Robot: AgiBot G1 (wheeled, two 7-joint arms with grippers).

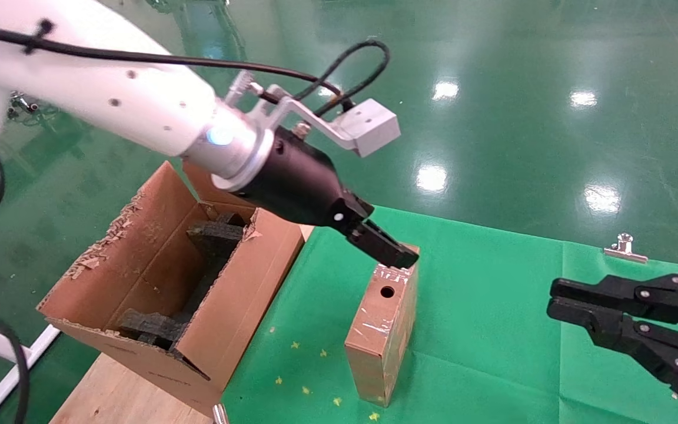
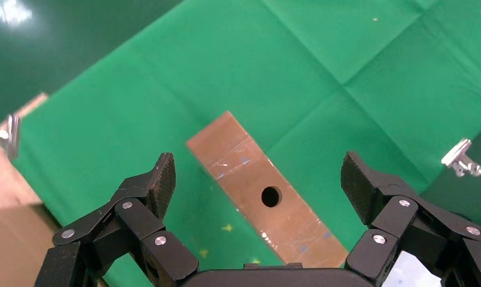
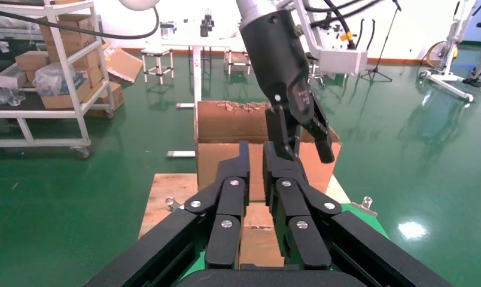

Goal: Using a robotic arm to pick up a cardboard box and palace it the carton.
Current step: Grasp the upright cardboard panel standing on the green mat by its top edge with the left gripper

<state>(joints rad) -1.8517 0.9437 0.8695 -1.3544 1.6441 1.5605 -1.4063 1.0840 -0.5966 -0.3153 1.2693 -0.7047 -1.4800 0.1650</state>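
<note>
The small taped cardboard box (image 1: 381, 330) stands on the green cloth, its face with the round hole turned up. My left gripper (image 1: 395, 256), on the white arm, hovers open just above the box's far end. In the left wrist view the box (image 2: 268, 200) lies below and between the spread fingers (image 2: 160, 179) of the left gripper (image 2: 259, 173). The large torn carton (image 1: 156, 277) with dark foam blocks inside stands to the left of the box. My right gripper (image 1: 554, 300) is parked at the right, shut and empty. In the right wrist view it (image 3: 256, 152) points at the box (image 3: 259, 239) and the carton (image 3: 226, 128).
The green cloth (image 1: 492, 353) lies over a wooden board (image 1: 127, 388) and is held by metal clips (image 1: 625, 246) (image 2: 462, 160). The carton's near wall stands close to the box. A shelf rack (image 3: 52, 72) and tables stand far off on the green floor.
</note>
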